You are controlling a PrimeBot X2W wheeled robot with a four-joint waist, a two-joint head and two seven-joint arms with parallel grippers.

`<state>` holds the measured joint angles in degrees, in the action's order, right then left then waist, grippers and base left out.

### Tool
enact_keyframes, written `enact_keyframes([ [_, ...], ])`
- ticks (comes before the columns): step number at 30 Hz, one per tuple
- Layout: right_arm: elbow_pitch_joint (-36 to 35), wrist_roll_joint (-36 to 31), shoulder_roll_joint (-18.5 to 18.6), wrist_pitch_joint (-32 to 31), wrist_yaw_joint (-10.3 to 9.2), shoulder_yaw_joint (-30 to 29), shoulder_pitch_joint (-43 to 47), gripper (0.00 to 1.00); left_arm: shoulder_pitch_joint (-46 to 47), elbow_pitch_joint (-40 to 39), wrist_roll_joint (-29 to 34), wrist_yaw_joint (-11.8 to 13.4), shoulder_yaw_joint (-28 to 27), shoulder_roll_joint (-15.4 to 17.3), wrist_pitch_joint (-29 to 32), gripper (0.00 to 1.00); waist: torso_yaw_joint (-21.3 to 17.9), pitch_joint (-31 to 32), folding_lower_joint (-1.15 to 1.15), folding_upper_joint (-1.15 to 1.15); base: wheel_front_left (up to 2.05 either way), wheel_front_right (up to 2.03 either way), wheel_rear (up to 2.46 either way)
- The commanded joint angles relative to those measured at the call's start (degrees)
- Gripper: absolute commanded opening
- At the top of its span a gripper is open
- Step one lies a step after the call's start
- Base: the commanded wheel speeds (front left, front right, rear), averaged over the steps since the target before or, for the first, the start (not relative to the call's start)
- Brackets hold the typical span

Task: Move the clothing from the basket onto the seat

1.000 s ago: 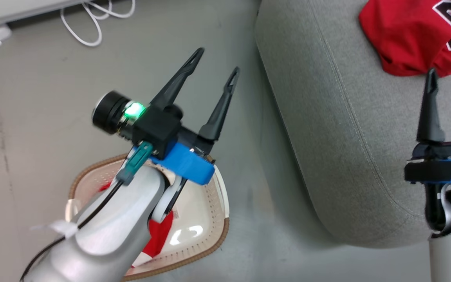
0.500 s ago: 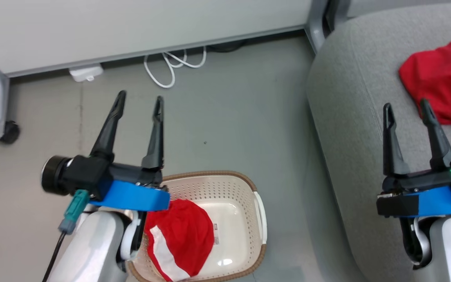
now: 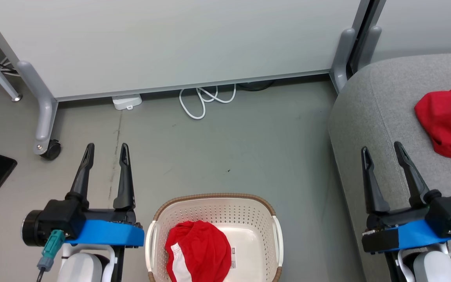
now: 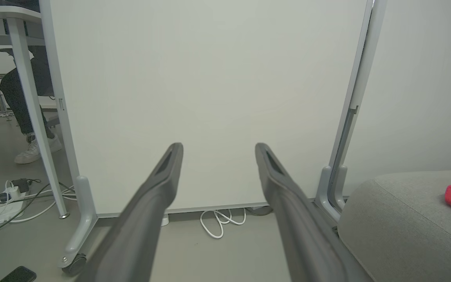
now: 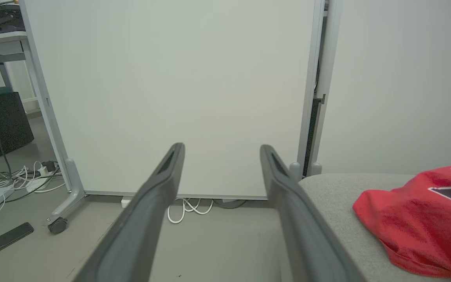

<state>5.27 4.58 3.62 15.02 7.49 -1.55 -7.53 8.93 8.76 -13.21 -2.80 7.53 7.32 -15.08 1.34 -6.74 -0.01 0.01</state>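
Left gripper, right gripper: fingers spread wide, nothing held. Red shorts bunched in laundry basket, right of left gripper: judged soft, light; raised fold best pinched.

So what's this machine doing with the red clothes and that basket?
A two-armed robot is moving sports clothes from a cream-white perforated plastic laundry basket onto a light grey fabric sofa. A crumpled red jersey already lies on the sofa, while red shorts with white stripes sit in the basket. Both hands are open and empty: the left gripper beside the basket, the right gripper near the sofa's edge.
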Motion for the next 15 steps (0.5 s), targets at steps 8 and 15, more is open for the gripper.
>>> enact_keyframes([
  [8,1.8,-0.1,-0.6,0.2,0.02,0.0,3.7,1.0,-1.9,1.9,2.4,-2.5,-2.2,-2.4,-0.1,1.0,0.6,1.7,0.01,-0.01,0.0,0.0,0.0],
  [15,2.9,0.1,-0.7,0.2,0.01,0.1,4.5,1.0,-2.8,3.0,3.2,-3.4,-3.2,-3.3,-0.1,1.0,0.5,2.7,0.01,-0.01,0.0,0.0,0.0],
])
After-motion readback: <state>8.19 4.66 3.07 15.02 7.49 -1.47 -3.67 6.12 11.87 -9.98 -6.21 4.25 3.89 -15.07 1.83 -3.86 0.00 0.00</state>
